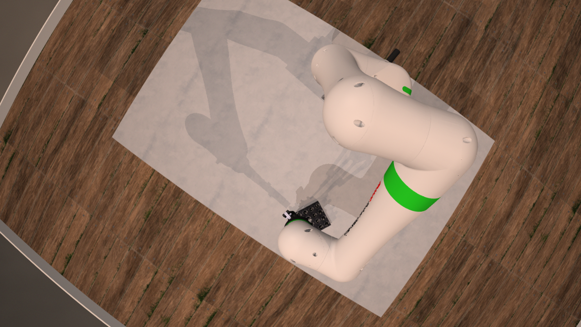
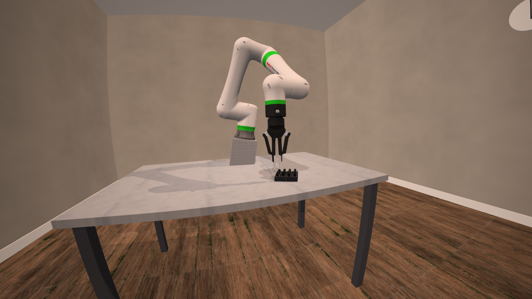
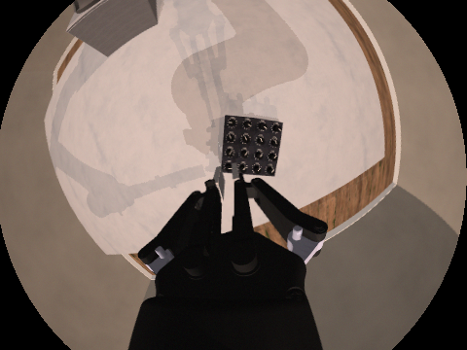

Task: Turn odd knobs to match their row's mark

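The black knob box (image 1: 316,213) (image 2: 286,175) (image 3: 252,146) stands on its feet on the marble table (image 1: 243,101) (image 2: 185,193) (image 3: 130,123), near the table's edge. It carries four rows of four small black knobs; their white lines are too small to read. My gripper (image 2: 277,159) (image 3: 228,172) points straight down and hangs a short way above the box, over its edge nearest the wrist camera. Its fingers stand close together with nothing between them. In the top view the wrist joint hides the fingers.
The robot's grey base block (image 2: 243,150) (image 3: 113,14) stands at the back of the table, behind the box. The table edge (image 3: 338,201) runs close to the box on one side. Wooden floor lies around the table.
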Controlling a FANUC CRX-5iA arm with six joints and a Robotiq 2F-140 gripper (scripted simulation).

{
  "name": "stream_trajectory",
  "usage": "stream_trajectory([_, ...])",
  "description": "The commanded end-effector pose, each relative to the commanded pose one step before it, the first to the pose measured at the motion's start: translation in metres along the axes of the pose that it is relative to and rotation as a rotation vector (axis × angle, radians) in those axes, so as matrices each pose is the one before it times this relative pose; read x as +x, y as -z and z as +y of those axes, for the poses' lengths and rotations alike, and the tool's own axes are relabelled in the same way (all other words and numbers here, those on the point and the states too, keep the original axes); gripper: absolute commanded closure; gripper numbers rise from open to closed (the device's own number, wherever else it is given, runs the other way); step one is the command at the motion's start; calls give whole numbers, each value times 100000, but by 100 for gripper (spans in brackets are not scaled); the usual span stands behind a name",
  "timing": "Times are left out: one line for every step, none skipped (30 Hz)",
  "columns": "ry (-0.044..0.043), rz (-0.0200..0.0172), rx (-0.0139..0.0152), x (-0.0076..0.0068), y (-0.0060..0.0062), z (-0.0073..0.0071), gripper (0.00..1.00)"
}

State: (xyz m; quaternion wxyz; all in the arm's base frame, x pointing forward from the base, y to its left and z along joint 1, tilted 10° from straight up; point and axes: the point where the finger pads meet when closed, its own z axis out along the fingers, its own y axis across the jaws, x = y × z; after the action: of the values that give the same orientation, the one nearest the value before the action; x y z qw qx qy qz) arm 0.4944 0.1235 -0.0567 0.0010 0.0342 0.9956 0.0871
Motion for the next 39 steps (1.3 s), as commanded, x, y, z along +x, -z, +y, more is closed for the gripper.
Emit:
stream_trajectory([-1,-45,1,-25,-154,2,88])
stream_trajectory([0,0,0,0,-120,1,88])
stream_trajectory([0,0,0,1,-116,1,88])
stream_trajectory([0,0,0,0,-111,1,88])
stream_trajectory([0,0,0,0,-105,1,88])
stream_trajectory([0,0,0,0,-99,1,88])
stream_trajectory([0,0,0,0,-94,1,88])
stream_trajectory([0,0,0,1,-88,1,88])
stream_trajectory([0,0,0,0,-81,1,88])
stream_trajectory([0,0,0,0,-74,1,88])
stream_trajectory([0,0,0,0,-67,1,88])
stream_trajectory([0,0,0,0,-61,1,88])
stream_trajectory([0,0,0,0,-54,1,88])
stream_trajectory([0,0,0,0,-47,0,88])
stream_trajectory([0,0,0,0,-41,0,88])
stream_trajectory([0,0,0,0,-35,0,88])
stream_trajectory([0,0,0,0,0,0,88])
stream_trajectory([0,0,0,0,0,0,88])
stream_trajectory([0,0,0,0,-29,0,88])
stream_trajectory([0,0,0,0,-23,0,88])
stream_trajectory([0,0,0,0,-17,0,88])
stream_trajectory([0,0,0,0,-13,0,88])
stream_trajectory([0,0,0,0,-9,0,88])
stream_trajectory([0,0,0,0,-5,0,88])
stream_trajectory([0,0,0,0,-3,0,88])
stream_trajectory([0,0,0,0,-1,0,88])
stream_trajectory([0,0,0,0,0,0,88])
stream_trajectory([0,0,0,0,0,0,88])
stream_trajectory([0,0,0,0,0,0,88])
stream_trajectory([0,0,0,0,0,0,88])
stream_trajectory([0,0,0,0,0,0,88])
stream_trajectory([0,0,0,0,0,0,88])
stream_trajectory([0,0,0,0,0,0,88])
stream_trajectory([0,0,0,0,0,0,88])
stream_trajectory([0,0,0,0,0,0,88])
stream_trajectory([0,0,0,0,0,0,88])
stream_trajectory([0,0,0,0,0,0,88])
stream_trajectory([0,0,0,0,0,0,88])
stream_trajectory([0,0,0,0,0,0,88])
